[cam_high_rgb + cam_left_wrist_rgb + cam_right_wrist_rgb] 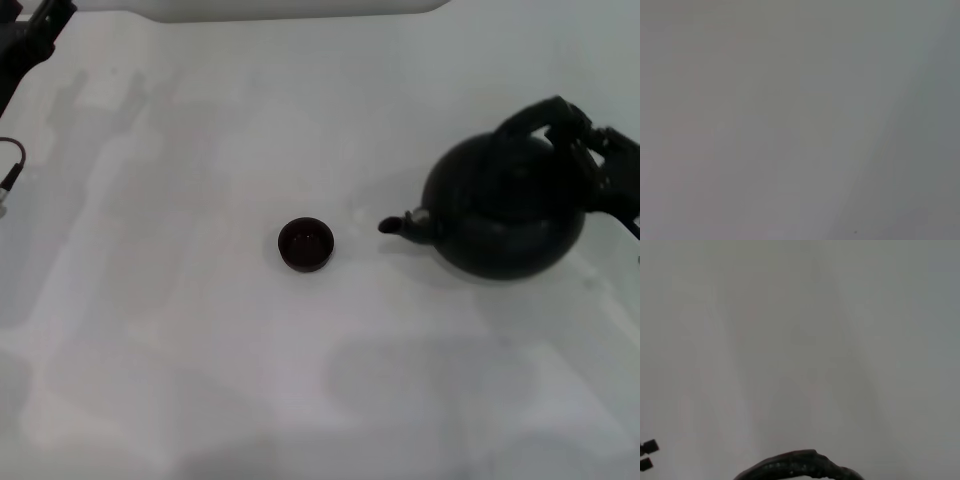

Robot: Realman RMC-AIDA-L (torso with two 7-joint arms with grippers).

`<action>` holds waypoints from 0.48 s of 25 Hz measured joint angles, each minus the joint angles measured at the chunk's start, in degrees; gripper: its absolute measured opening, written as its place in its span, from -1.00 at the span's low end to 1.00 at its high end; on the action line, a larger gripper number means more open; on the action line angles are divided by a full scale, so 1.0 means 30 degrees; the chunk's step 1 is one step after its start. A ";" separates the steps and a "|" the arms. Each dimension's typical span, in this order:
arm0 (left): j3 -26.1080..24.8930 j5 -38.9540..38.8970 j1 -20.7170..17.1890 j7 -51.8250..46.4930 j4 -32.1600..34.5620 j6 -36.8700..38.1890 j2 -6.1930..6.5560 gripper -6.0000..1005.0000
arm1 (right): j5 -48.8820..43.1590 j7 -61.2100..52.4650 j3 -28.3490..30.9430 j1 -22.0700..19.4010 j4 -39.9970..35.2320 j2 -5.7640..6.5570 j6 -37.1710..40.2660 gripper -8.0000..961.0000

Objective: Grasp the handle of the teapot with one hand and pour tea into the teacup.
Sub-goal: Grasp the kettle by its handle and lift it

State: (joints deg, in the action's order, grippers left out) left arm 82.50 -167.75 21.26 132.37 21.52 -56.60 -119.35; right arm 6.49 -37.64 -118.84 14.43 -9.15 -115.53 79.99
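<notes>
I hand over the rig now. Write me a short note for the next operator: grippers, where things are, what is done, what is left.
Right gripper: at the handle of the teapot, on the table's right side; grip not confirmed.
Left gripper: parked at the far left corner.
Teacup: mid-table, apart from the teapot, whose spout points towards it.
Done: right arm is at the handle.
Left: confirm grip, lift, pour into the teacup.
</notes>
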 joint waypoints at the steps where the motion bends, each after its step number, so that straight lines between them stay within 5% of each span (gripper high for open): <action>1: 0.0021 0.0010 0.0018 -0.0022 0.0038 0.0000 0.0014 0.75 | -0.0014 0.0292 -0.0006 0.0098 -0.0216 0.0025 0.0007 -0.55; 12: 0.0109 0.0022 0.0190 -0.0060 0.0026 -0.0156 0.0036 0.75 | -0.0262 0.3890 0.0018 0.1843 -0.1769 0.0017 -0.2225 -0.58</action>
State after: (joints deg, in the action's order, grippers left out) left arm 82.82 -167.68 21.83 132.19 21.60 -57.07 -119.24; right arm 5.71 -25.98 -118.78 19.95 -14.46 -115.48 73.32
